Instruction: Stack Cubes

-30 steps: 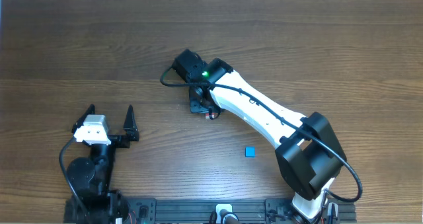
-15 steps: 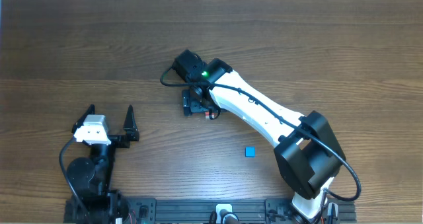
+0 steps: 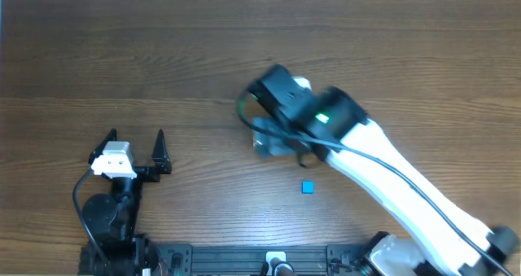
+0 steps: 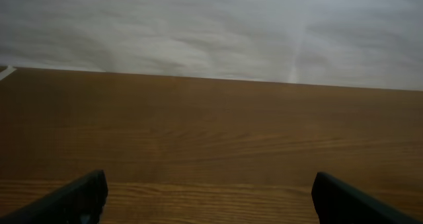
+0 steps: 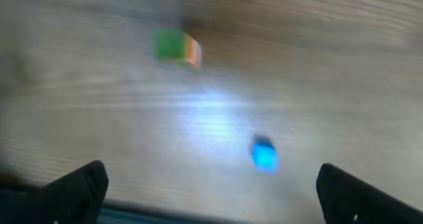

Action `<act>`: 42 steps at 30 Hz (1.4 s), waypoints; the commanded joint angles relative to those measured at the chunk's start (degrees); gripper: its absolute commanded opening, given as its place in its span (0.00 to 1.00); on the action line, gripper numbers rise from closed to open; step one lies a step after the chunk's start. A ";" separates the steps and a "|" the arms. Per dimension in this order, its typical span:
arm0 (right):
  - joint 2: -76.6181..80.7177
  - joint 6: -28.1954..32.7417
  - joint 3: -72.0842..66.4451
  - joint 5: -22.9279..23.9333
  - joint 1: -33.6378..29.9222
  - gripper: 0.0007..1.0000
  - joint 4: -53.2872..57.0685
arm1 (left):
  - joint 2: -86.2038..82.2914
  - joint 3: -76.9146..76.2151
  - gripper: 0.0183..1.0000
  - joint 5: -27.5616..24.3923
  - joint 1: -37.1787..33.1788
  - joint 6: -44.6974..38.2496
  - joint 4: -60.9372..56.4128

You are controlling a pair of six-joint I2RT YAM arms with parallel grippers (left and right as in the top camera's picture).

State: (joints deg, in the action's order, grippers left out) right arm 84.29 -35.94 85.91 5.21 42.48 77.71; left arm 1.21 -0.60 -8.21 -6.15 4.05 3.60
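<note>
Right tool (image 5: pixel 211 170) stands wide open, its two dark fingers (image 5: pixel 78 187) far apart with nothing between them; it hangs above the tabletop (image 5: pixel 79 98), clear of both cubes. From its own wrist camera, the blue cube (image 5: pixel 264 154) lies on the wood nearer the fingers; the green cube (image 5: pixel 173 45), which has an orange cube under it, lies farther off; the two cubes are well apart, the blue one sitting on the tabletop alone, the green one stacked on the orange one, neither on top of the other, neither touched by the tool.

From above, the right arm (image 3: pixel 391 182) reaches from the lower right corner diagonally toward the middle of the tabletop; a small green light (image 3: pixel 323 119) glows on its dark wrist housing; a black cable (image 3: pixel 383 168) runs along its white link. In that view the blue cube sits on open wood just beside the arm, on the side toward the arm bases; where the green cube lies in that view I cannot tell.

Left tool (image 3: pixel 136 134) is likewise spread wide and holds nothing; it sits at the lower left, close above the left arm (image 3: pixel 106 215) and its base, well apart from the blue cube and from the right arm; its wrist camera looks over plain brown wood toward a pale backdrop (image 4: pixel 211 26) beyond the tabletop's far edge.
</note>
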 commanded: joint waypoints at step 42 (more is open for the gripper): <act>-3.76 -4.22 -48.54 -0.68 -2.01 0.91 -35.58 | -0.46 0.26 1.00 -0.52 -0.31 -0.83 0.07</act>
State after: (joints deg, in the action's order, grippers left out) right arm 79.57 -41.15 37.58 2.98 40.95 42.61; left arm 1.21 -0.60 -8.21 -6.15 4.05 3.60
